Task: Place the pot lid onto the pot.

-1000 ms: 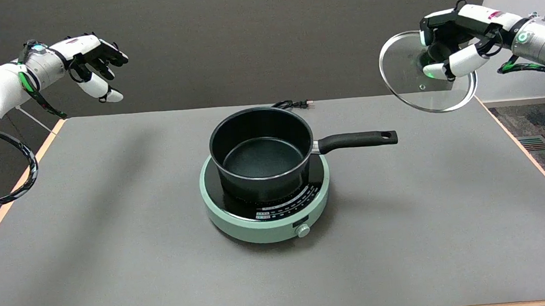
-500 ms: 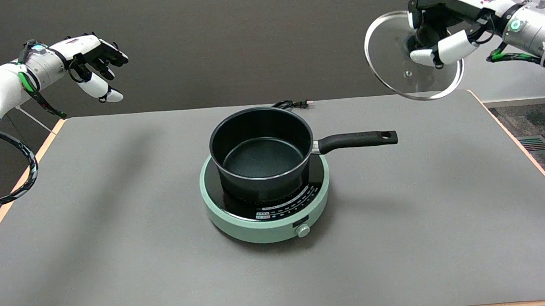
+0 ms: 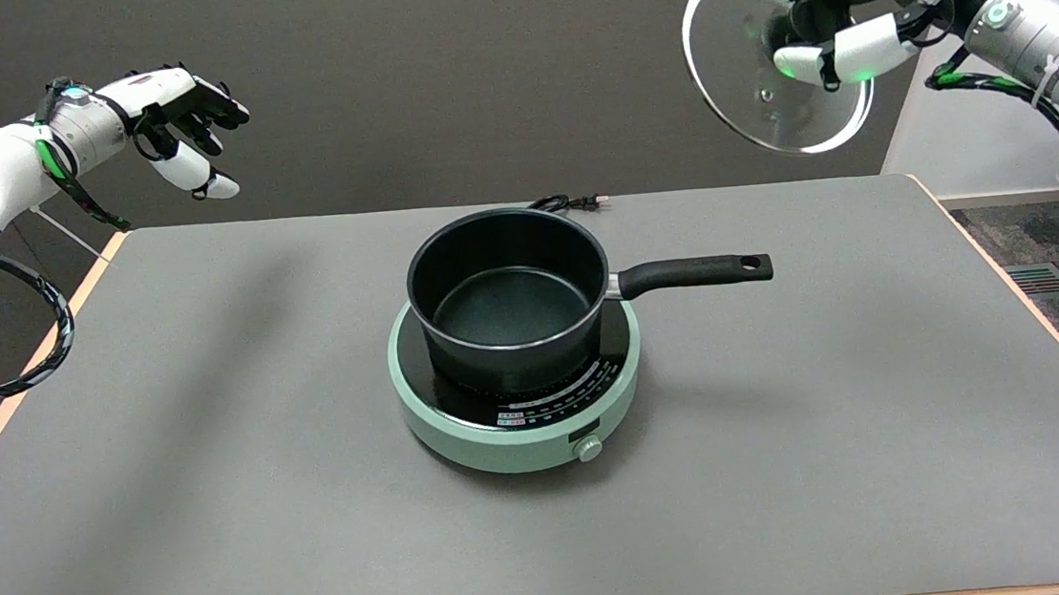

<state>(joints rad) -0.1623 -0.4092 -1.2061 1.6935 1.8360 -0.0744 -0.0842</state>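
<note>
Gripping the pot lid (image 3: 766,99) by its knob, the right hand (image 3: 836,17) is up in the air at the picture's upper right, above and behind the table's far right corner. Fingers are wrapped around the knob on the lid's right face; one white finger (image 3: 839,59) curls under it, a green glow showing at its tip. Right arm comes in from the right edge, forearm sloping up and left toward the hand, black and green cables hanging below the wrist.

Lid: clear glass, metal rim, tilted steeply, nearly on edge, its flat underside turned left and toward the pot. It touches nothing but the hand and sits well apart from the pot, higher and to the right.

Pot (image 3: 508,292): black, open, upright on the pale green round hot plate (image 3: 521,423) in the middle of the grey table (image 3: 219,478). Pot handle (image 3: 695,271) points right, level, sticking past the hot plate's rim. Hot plate knob faces the near side. A black power plug (image 3: 569,203) lies on the table just behind the pot.

Left hand (image 3: 183,117) hangs in the air at upper left, fingers loosely spread and drooping, nothing in it.
</note>
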